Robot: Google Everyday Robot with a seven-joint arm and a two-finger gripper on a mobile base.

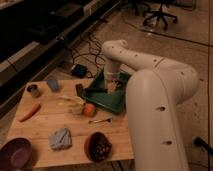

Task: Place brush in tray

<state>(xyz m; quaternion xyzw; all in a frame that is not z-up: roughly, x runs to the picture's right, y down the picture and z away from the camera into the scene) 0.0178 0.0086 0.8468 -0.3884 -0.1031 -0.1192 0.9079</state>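
- We saw the white arm [150,75] rise from the right of the view, arch over the table's right edge and bend down, so that its wrist pointed straight down over the tray
- The gripper [111,88] hung over the middle of the dark green tray [102,98], though we could not tell at what height over its floor
- We could not tell how the jaws stood, as the wrist hid them, though they seemed to hold something
- We could not make out the brush with any certainty; a long dark thing stuck out from the gripper over the tray, but we could not say what it was
- The tray sat at the far right corner of the wooden table [50,122], its right end hidden behind the arm
- An orange fruit [89,109] lay just beside the tray's near left rim, and a thin silvery utensil [100,120] lay on the table near it
- A brown bowl [98,147] stood by the near edge, with a grey cloth [60,138] to its left and a purple bowl [16,154] at the near left corner
- A carrot [29,112] lay at the left side, well apart from the tray, and a small can [34,90] stood at the far left
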